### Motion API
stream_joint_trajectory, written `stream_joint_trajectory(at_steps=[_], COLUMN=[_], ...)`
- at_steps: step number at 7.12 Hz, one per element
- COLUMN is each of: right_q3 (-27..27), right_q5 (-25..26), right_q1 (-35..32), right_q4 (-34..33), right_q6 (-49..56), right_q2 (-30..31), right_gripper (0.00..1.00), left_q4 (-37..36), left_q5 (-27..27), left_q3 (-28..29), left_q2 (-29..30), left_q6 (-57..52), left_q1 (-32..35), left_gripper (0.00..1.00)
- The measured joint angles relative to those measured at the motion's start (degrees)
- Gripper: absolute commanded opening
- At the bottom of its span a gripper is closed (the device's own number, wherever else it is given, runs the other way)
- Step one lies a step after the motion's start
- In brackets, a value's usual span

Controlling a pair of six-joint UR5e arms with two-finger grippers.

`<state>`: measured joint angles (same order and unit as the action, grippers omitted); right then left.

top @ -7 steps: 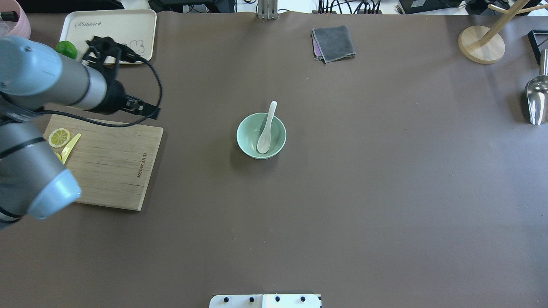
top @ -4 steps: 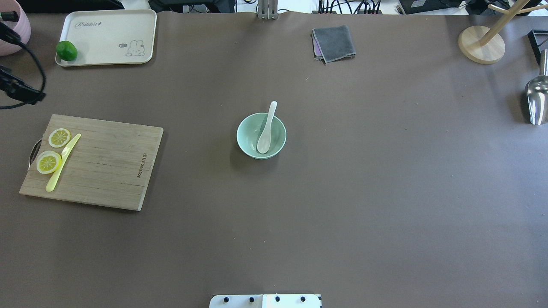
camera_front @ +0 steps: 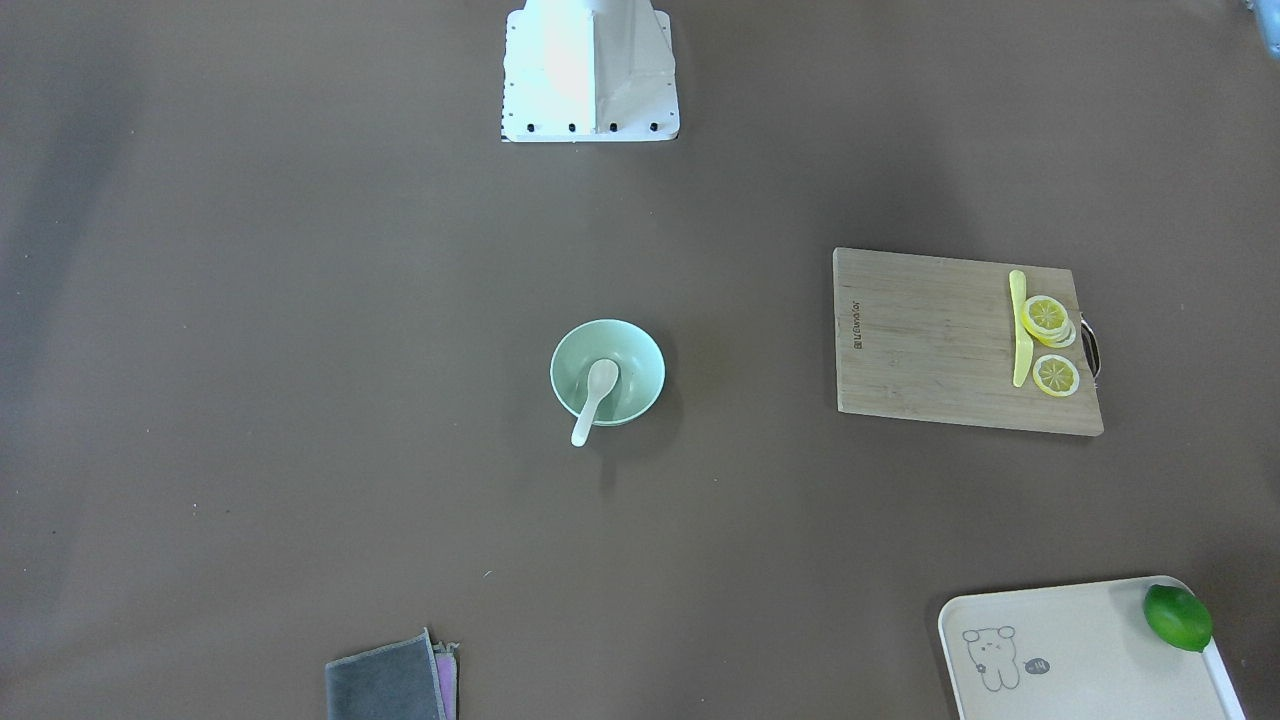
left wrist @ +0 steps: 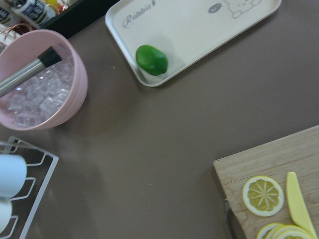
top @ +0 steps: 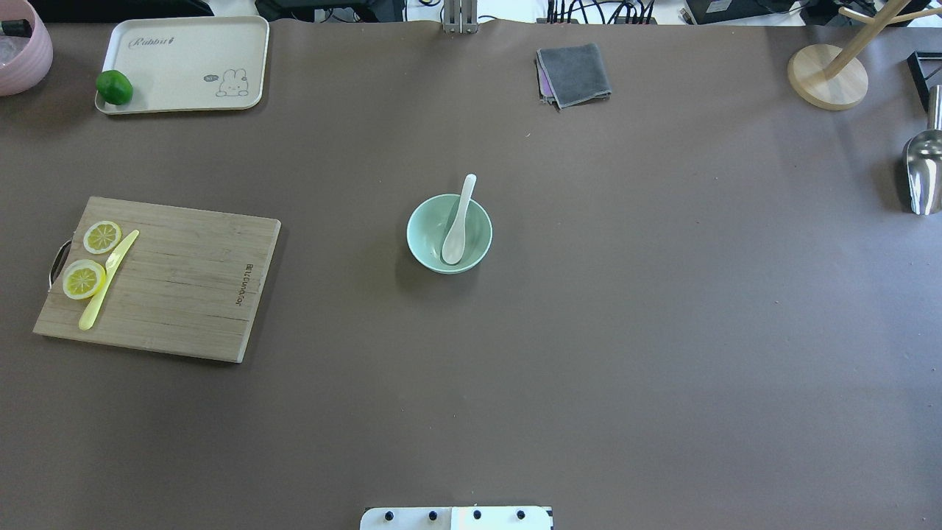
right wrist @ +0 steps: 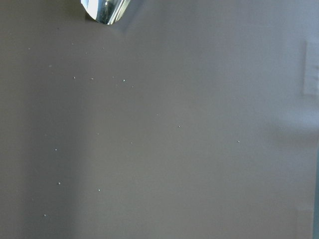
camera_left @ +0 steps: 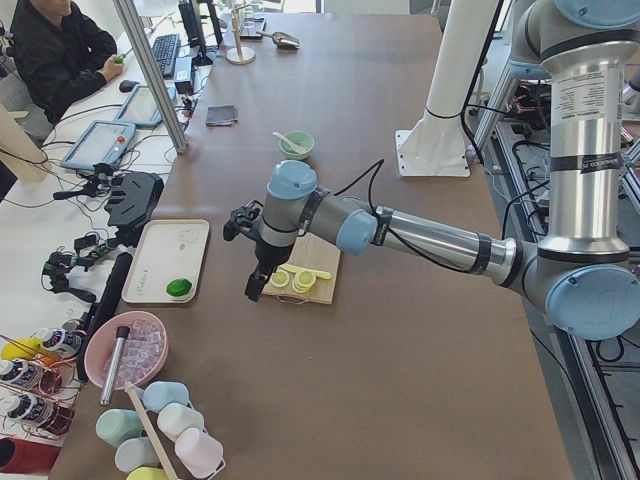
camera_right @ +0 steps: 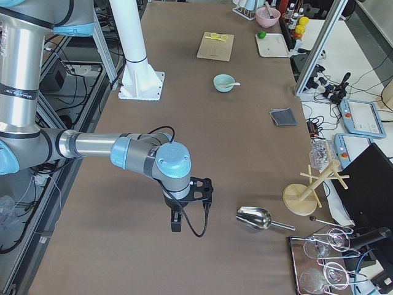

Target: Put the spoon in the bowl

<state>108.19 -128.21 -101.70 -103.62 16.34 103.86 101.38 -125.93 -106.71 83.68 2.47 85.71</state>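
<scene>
Pointing downward at long sideways reach, left tool [camera_left: 254, 288] and right tool [camera_right: 176, 222] hang; grip state indiscernible.

Bowl [top: 425, 237] w/ bare mat [top: 625, 309] all round

Overhead and front cameras look steeply down from opposite sides, sharing the bowl [top: 425, 228] mid-worktop [top: 662, 331]; side cameras look lengthwise; wrist cameras hover close above.

The left gripper [camera_left: 253, 290] and the right gripper [camera_right: 176, 225] are shown only in the side views, so whether their jaws are parted cannot be told. The tray [camera_front: 1090, 640] and the grey cloth [camera_front: 385, 690] are cut off by the front-facing view's lower edge.
</scene>
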Motion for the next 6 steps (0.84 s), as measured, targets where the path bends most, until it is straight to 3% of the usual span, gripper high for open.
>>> stream_joint_trajectory(at_steps=[2,6], right_q3=[0.21,-0.43], right_q5=[-1.50,-1.95], right_q1=[4.04,7.29], right_q4=[0.73,2.85], right_q6=[-5.68,-10.17], right_q2=[-1.55,-2.32], right_gripper=[1.00,1.00], left_q4=[-0.46,-0.57], left_q5=[-4.49,-5.38], left_q3=[1.75,2.08], left_q2=[-0.62,-2.03], left_q6=[0.44,0.52], left_q1=[1.17,1.63], left_gripper=[0.98,0.98])
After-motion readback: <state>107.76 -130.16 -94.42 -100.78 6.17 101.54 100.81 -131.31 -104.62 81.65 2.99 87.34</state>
